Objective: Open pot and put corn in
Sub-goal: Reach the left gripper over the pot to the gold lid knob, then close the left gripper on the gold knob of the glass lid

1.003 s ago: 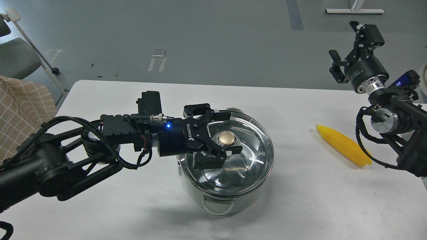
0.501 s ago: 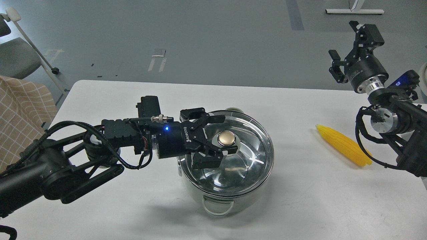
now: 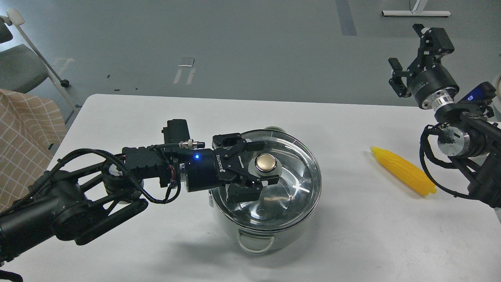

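Note:
The steel pot (image 3: 228, 224) stands mid-table with its glass lid (image 3: 291, 196) on it. The lid's brass knob (image 3: 265, 162) is at the centre. My left gripper (image 3: 262, 163) reaches in from the left, low over the lid. It is open, with one finger (image 3: 253, 145) behind the knob and one (image 3: 267, 181) in front of it. The yellow corn (image 3: 403, 176) lies on the table to the right, pointed end towards the far left. My right gripper (image 3: 411, 55) is open and empty, raised above the table's far right edge, well clear of the corn.
The white table (image 3: 137, 113) ends at the far side just behind the pot. A chair draped in checked cloth (image 3: 23, 133) stands by the table's left edge, with a grey chair (image 3: 17, 66) behind it. My right arm (image 3: 469, 156) hangs beside the corn's thick end.
My left gripper has drawn back slightly to the left and dropped lower around the knob, and its fingers have narrowed a little. The right gripper has shifted slightly. Lid and corn have not moved.

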Controlling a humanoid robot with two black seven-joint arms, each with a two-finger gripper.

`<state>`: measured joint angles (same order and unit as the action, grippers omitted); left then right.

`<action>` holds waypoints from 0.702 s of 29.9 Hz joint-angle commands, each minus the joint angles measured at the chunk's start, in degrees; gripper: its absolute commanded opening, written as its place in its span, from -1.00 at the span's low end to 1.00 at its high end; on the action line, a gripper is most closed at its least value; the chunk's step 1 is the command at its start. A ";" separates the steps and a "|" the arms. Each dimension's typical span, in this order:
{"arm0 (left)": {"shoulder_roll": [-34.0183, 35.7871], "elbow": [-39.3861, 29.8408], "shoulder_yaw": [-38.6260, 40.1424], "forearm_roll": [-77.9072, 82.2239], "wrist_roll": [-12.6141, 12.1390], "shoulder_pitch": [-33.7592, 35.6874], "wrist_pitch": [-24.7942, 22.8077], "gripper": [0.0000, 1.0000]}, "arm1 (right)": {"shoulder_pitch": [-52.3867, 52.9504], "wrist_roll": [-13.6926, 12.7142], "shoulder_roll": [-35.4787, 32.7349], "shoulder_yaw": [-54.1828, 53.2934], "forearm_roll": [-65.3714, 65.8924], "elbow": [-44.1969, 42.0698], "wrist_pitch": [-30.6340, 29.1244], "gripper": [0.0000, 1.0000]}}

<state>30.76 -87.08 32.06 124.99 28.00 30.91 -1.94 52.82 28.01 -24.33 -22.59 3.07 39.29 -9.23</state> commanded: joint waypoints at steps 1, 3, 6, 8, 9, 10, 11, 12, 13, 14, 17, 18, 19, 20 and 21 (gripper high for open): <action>0.00 -0.02 0.11 0.01 0.00 -0.15 0.27 0.85 | 0.00 -0.01 -0.02 0.00 0.00 -0.01 0.00 1.00; 0.00 0.07 0.11 0.01 0.00 -0.15 0.36 0.75 | 0.00 -0.01 0.07 -0.08 0.00 -0.01 0.00 1.00; 0.00 0.07 0.20 0.01 0.00 -0.24 0.36 0.17 | 0.00 -0.01 -0.01 -0.08 0.00 -0.01 0.00 1.00; -0.09 0.07 0.20 0.01 0.00 -0.24 0.36 0.06 | 0.00 -0.01 0.07 -0.08 0.00 -0.01 0.00 1.00; -0.09 0.07 0.11 0.01 0.00 -0.24 0.36 0.06 | 0.00 -0.01 -0.01 -0.08 0.00 -0.01 0.00 1.00; -0.09 0.07 0.20 0.01 0.00 -0.59 0.36 0.05 | 0.00 -0.01 -0.02 -0.08 0.00 -0.01 0.00 1.00; 0.00 0.07 0.20 0.01 0.00 -0.94 0.44 0.05 | 0.00 -0.01 -0.02 -0.08 0.00 -0.01 0.00 1.00; -0.09 0.07 0.20 0.01 0.00 -1.11 0.45 0.05 | 0.00 -0.01 -0.02 -0.08 0.00 -0.01 0.00 1.00; -0.09 0.07 0.28 0.01 0.00 -1.64 0.45 0.05 | 0.00 -0.01 -0.02 -0.08 0.00 -0.01 0.00 1.00; -0.09 0.07 0.28 0.01 0.00 -1.82 0.45 0.05 | 0.00 -0.01 -0.02 -0.08 0.00 -0.01 0.00 1.00; 0.00 0.07 0.28 0.01 0.00 -2.08 0.53 -0.15 | 0.00 -0.01 -0.02 -0.08 0.00 -0.01 0.00 1.00; 0.00 0.07 0.37 0.01 0.00 -2.08 0.53 -0.22 | 0.00 -0.01 -0.02 -0.08 0.00 -0.01 0.00 1.00; 0.00 0.07 0.55 0.01 0.00 -2.00 0.53 -0.30 | 0.00 -0.01 -0.02 -0.08 0.00 -0.01 0.00 1.00; 0.00 0.07 0.55 0.01 0.00 -2.00 0.71 -0.35 | 0.00 -0.01 -0.02 -0.08 0.00 -0.01 0.00 1.00; -0.09 0.07 0.64 0.01 0.00 -1.91 0.97 -0.39 | 0.00 -0.01 -0.02 -0.08 0.00 -0.01 0.00 1.00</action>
<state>30.74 -87.00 32.51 125.00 27.99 28.92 -1.34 52.82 28.01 -24.33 -22.68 3.07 39.29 -9.23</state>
